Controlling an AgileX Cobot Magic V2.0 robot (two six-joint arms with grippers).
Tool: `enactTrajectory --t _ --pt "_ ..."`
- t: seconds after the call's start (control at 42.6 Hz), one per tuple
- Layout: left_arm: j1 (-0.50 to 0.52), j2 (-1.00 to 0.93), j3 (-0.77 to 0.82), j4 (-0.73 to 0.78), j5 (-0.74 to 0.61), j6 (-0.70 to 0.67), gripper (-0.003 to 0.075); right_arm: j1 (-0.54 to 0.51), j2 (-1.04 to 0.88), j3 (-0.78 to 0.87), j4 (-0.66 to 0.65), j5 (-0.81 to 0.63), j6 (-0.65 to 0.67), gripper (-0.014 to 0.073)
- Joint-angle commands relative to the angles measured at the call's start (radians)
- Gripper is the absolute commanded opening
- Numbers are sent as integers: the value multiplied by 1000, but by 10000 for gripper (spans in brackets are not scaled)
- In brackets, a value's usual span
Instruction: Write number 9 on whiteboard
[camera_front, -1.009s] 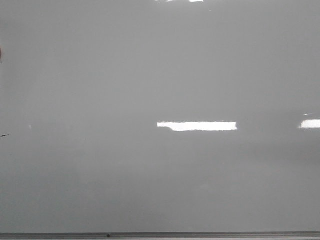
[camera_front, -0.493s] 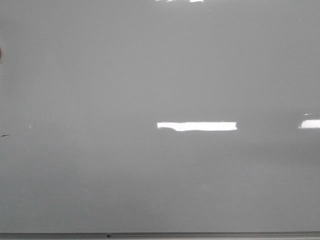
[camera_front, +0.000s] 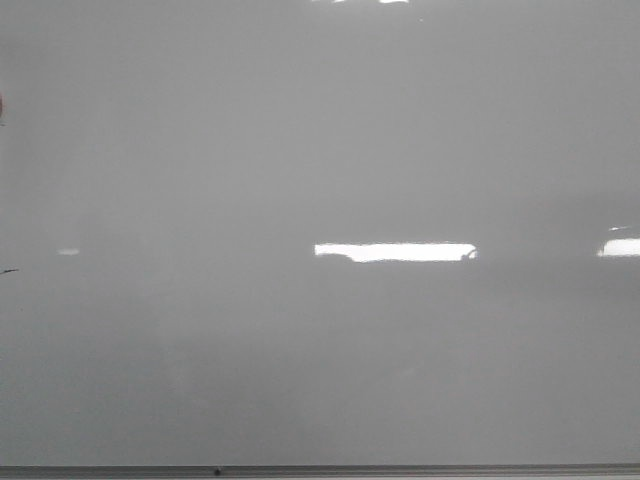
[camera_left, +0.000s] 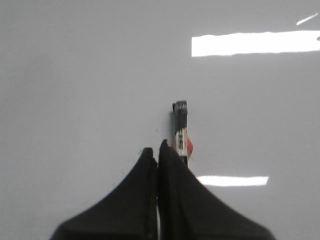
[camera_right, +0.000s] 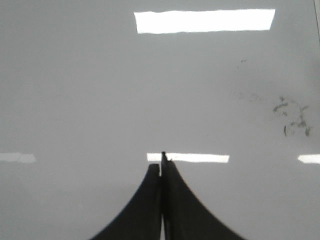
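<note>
The whiteboard (camera_front: 300, 150) fills the front view, glossy pale grey, with a thin metal edge strip (camera_front: 400, 469) along its near side. No number 9 shows on it in any view. Neither gripper shows in the front view. In the left wrist view my left gripper (camera_left: 156, 148) is shut above the board (camera_left: 75, 75). A black marker (camera_left: 180, 127) with a white and red label lies just beyond the fingertips, its near end hidden behind one finger, off the seam between the jaws. My right gripper (camera_right: 161, 161) is shut and empty over the board (camera_right: 75, 90).
Bright rectangular light glares (camera_front: 394, 252) lie across the board. Faint dark ink smudges (camera_right: 292, 117) mark the board in the right wrist view. A tiny dark stroke (camera_front: 8, 271) and a reddish spot (camera_front: 1, 105) sit at the board's left edge.
Only reflections have shifted: a faint glare at the left has widened and a small dark shape shows at the right end of the middle glare.
</note>
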Motion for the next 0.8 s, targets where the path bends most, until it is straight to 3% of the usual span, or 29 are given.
enactTrajectory --t 0.0,0.399,0.516,0.774 --pt "-8 13 -136 -13 -4 -7 -19 1 -1 -123 -34 13 -4 -68" --pt "-8 319 -551 -13 367 0 -19 1 281 -517 -53 347 -4 -68" --pt "-8 401 -585 -13 413 0 -19 1 360 -580 -52 429 -4 -68" --pt "-8 521 -572 -13 511 0 -19 1 472 -580 -52 452 -4 -68"
